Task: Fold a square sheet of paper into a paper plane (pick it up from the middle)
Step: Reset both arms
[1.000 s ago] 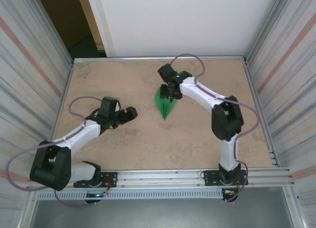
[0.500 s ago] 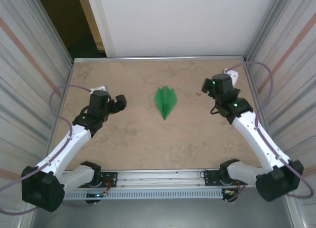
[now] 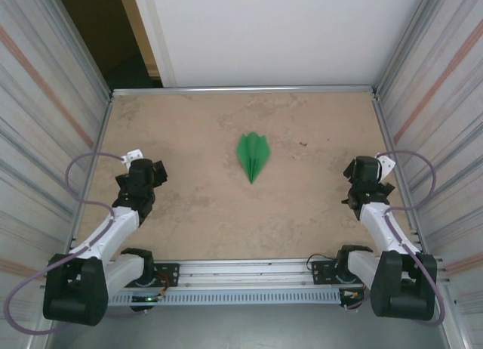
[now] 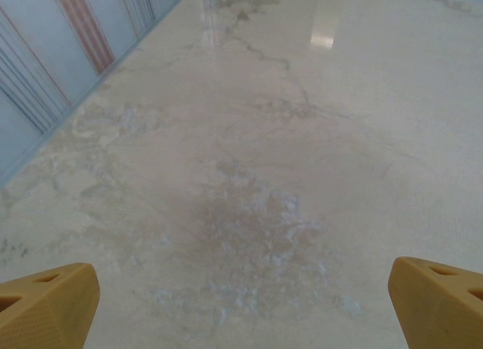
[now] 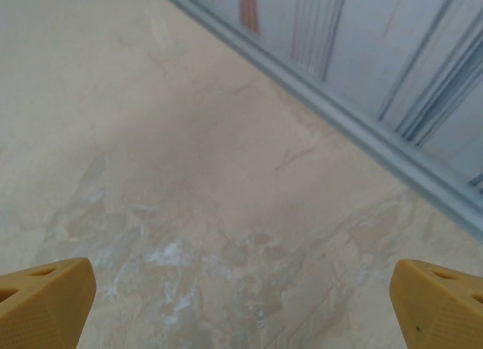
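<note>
The green paper plane [image 3: 253, 155] lies flat near the middle of the table, its point toward the near edge, with nothing touching it. My left gripper [image 3: 145, 173] is drawn back to the left side of the table, well clear of the plane. In the left wrist view its yellow fingertips [image 4: 49, 304] stand wide apart over bare tabletop, so that gripper [image 4: 249, 307] is open and empty. My right gripper [image 3: 364, 172] sits by the right wall. Its yellow fingertips [image 5: 45, 300] are also spread wide, and this gripper [image 5: 245, 304] is open over bare table.
The beige marbled table [image 3: 196, 213] is fenced by pale striped walls, left [image 3: 45, 137] and right [image 3: 441, 122]. A metal rail [image 3: 256, 270] runs along the near edge by the arm bases. The right wall's base strip [image 5: 339, 122] is close to the right gripper.
The right gripper let go of the plane, opened wide and drew back to the right wall. The left arm pulled back to the left. The plane stays in place.
</note>
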